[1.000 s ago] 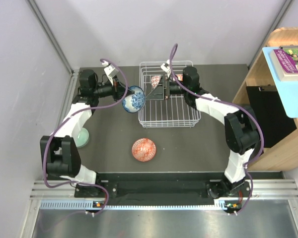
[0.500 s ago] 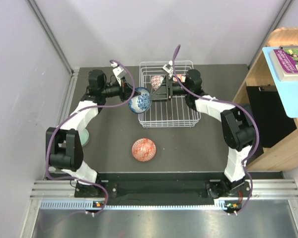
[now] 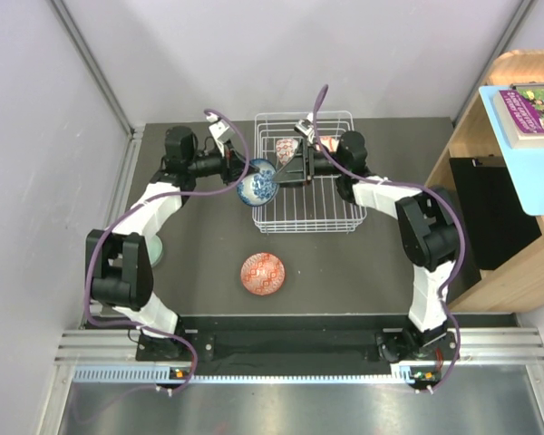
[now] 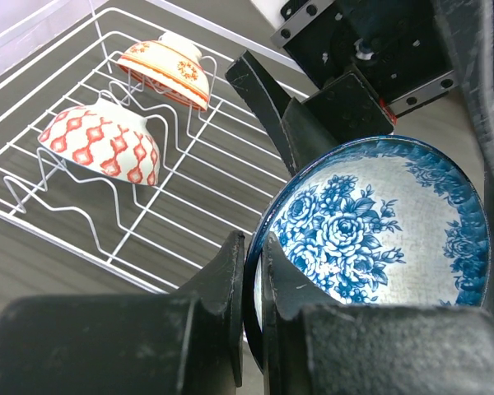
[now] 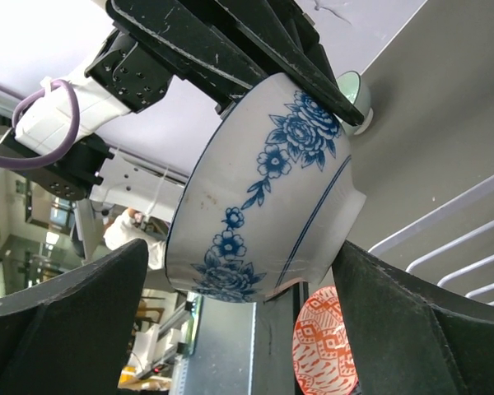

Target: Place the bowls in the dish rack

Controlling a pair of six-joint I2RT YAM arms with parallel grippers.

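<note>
My left gripper (image 3: 244,176) is shut on the rim of a blue-and-white bowl (image 3: 257,188), holding it on edge in the air at the left side of the white wire dish rack (image 3: 308,227). In the left wrist view my left gripper (image 4: 253,263) pinches the rim and the bowl's floral inside (image 4: 379,230) shows. My right gripper (image 3: 286,168) is open. In the right wrist view its fingers (image 5: 58,321) stand wide on either side of the bowl's outside (image 5: 263,189). Two bowls with orange-red patterned outsides (image 4: 103,144) (image 4: 169,70) lean on the rack's prongs.
An orange-red bowl (image 3: 264,273) sits on the table in front of the rack. A pale green bowl (image 3: 151,248) sits at the left, partly hidden by my left arm. A wooden shelf (image 3: 490,181) stands at the right. Grey walls close the back and left.
My left arm has carried the blue-and-white bowl to the right, up to the rack's left side and between my right gripper's open fingers. The right forearm has drawn in slightly.
</note>
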